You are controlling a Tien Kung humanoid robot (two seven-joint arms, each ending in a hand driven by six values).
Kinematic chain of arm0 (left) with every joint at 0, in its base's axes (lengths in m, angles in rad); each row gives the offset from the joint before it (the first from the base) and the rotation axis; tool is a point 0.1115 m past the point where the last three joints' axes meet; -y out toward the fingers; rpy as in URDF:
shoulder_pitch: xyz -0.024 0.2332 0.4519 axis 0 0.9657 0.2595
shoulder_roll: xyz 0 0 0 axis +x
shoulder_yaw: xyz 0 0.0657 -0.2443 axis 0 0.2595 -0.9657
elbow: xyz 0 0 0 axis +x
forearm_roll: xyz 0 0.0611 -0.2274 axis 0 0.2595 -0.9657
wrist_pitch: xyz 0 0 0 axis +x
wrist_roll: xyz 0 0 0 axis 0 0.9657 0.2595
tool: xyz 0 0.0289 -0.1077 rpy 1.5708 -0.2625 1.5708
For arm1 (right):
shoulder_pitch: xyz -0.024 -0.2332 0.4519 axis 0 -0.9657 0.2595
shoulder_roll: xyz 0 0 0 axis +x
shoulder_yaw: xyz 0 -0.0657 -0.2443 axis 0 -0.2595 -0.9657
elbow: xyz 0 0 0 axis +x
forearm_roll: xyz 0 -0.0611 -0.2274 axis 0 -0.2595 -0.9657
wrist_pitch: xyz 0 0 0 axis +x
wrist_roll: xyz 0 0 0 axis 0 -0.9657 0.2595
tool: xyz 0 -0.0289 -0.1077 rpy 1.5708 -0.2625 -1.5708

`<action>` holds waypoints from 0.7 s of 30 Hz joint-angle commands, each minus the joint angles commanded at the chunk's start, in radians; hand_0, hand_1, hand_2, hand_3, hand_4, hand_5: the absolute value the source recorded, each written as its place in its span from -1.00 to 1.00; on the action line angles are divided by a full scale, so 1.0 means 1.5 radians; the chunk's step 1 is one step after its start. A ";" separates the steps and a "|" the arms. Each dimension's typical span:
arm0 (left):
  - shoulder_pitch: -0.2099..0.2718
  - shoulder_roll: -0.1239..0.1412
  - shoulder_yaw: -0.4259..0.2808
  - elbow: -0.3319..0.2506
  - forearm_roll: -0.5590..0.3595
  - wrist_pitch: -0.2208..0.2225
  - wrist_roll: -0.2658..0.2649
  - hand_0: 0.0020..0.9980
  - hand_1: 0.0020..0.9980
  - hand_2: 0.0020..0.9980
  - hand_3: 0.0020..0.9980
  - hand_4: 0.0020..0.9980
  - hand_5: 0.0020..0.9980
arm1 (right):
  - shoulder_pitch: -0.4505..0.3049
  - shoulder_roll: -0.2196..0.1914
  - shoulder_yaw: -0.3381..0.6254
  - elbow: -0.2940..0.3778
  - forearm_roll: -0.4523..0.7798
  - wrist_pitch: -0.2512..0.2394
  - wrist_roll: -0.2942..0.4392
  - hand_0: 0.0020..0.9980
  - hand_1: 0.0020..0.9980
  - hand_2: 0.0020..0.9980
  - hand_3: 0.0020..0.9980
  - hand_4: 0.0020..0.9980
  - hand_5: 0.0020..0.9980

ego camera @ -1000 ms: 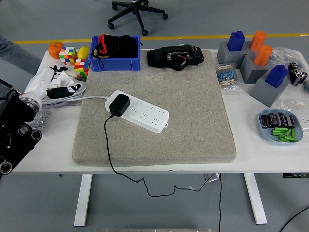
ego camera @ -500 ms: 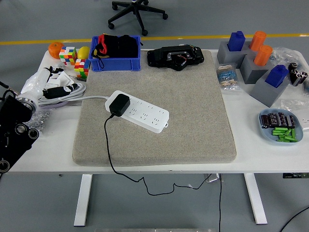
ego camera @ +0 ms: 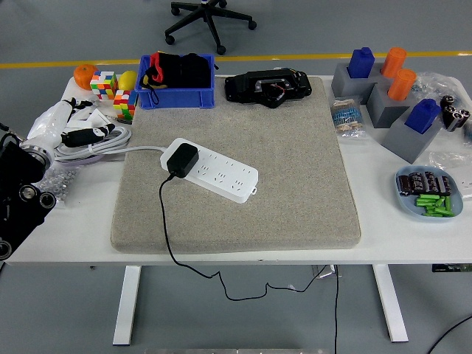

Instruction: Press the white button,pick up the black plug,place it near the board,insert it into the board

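1. White surface [ego camera: 383,225] carries a beige mat [ego camera: 295,169], with an office chair [ego camera: 209,18] on the grey floor beyond.
2. On the mat lies the white board [ego camera: 217,171], angled; the black plug [ego camera: 181,160] sits seated in its left end, cord [ego camera: 166,221] trailing off the near edge.
3. Left hand [ego camera: 55,125] is over by the left edge, black fingers [ego camera: 88,135] loosely spread, gripping nothing.
4. Right hand is out of shot.
5. Blue bin [ego camera: 177,96] sits on the mat's back left corner.
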State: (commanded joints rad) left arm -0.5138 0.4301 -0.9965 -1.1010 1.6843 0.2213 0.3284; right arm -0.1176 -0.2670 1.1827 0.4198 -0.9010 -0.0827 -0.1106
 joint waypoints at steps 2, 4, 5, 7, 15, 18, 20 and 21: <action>-0.001 0.001 0.000 0.000 0.000 -0.001 0.000 0.77 0.79 0.73 0.65 0.71 0.05 | 0.000 0.000 0.000 0.000 0.000 0.000 0.000 0.47 0.40 0.35 0.22 0.36 -0.30; -0.001 0.001 0.000 0.000 0.000 -0.001 0.001 0.77 0.79 0.73 0.65 0.71 0.05 | 0.000 0.001 0.000 0.000 0.000 0.000 0.000 0.47 0.40 0.35 0.22 0.36 -0.30; -0.001 0.001 0.000 0.000 0.000 -0.001 0.001 0.77 0.79 0.73 0.65 0.71 0.05 | 0.000 0.001 0.000 0.000 0.000 0.000 0.000 0.47 0.40 0.35 0.22 0.36 -0.30; -0.001 0.001 0.000 0.001 0.000 -0.002 0.001 0.77 0.79 0.73 0.65 0.71 0.05 | 0.001 0.001 0.000 0.000 0.000 0.000 0.000 0.47 0.40 0.35 0.22 0.36 -0.30; -0.002 0.001 0.001 0.002 0.000 -0.003 0.002 0.77 0.79 0.73 0.65 0.71 0.05 | 0.001 0.000 0.000 0.000 0.000 0.000 0.000 0.47 0.40 0.35 0.22 0.36 -0.30; -0.003 0.001 0.001 0.002 0.000 -0.003 0.002 0.77 0.79 0.73 0.65 0.71 0.05 | 0.001 0.001 0.001 0.000 0.000 0.000 0.000 0.47 0.40 0.35 0.22 0.36 -0.30; -0.003 0.001 0.001 0.002 0.000 -0.003 0.002 0.77 0.79 0.73 0.65 0.71 0.05 | 0.002 0.001 0.002 0.000 0.000 0.000 0.000 0.47 0.40 0.35 0.22 0.36 -0.30; -0.002 0.001 0.002 0.002 -0.001 -0.003 0.002 0.77 0.79 0.73 0.65 0.71 0.05 | 0.002 0.001 0.002 0.000 0.000 0.000 0.000 0.47 0.40 0.35 0.22 0.36 -0.30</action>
State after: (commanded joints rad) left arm -0.5175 0.4313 -0.9940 -1.0977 1.6834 0.2166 0.3316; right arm -0.1149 -0.2659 1.1857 0.4196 -0.9016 -0.0825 -0.1108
